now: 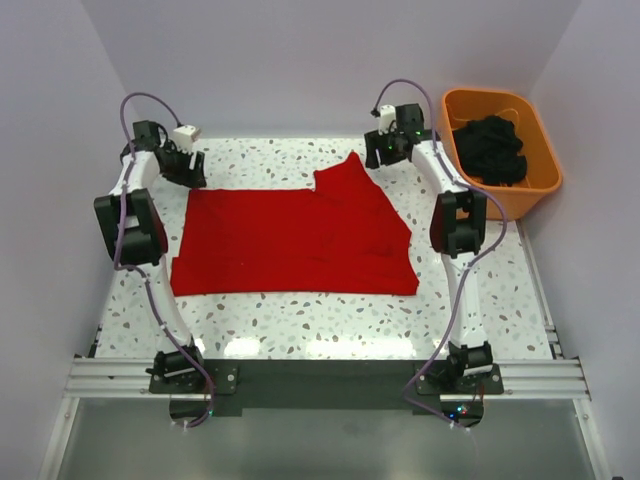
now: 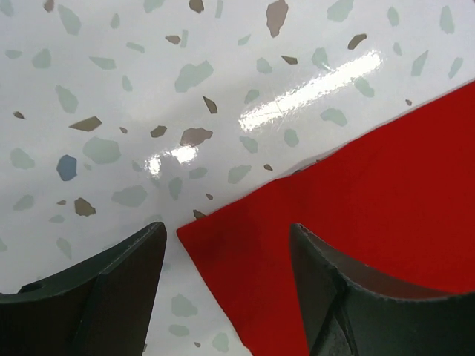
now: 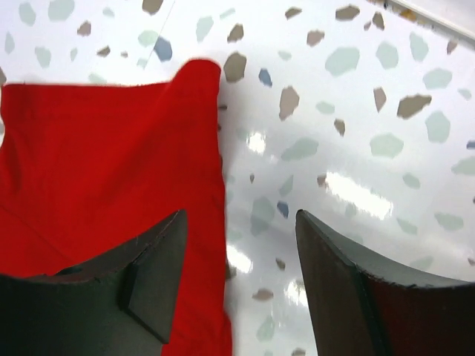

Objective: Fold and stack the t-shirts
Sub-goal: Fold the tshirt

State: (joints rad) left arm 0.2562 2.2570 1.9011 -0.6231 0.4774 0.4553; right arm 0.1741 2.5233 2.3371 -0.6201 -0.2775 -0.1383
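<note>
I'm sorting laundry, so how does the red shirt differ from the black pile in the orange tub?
The red shirt lies spread flat on the table; the black pile sits crumpled inside the orange tub. The shirt is bright red, the pile black. The shirt covers far more area than the pile. Both look like cloth.

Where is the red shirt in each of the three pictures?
Top external: the red t-shirt lies spread flat in the middle of the speckled tabletop.
Left wrist: one corner of it fills the lower right.
Right wrist: one edge of it fills the left side.
Shared landmark: the speckled tabletop shows right beside the red cloth in all three views.
</note>
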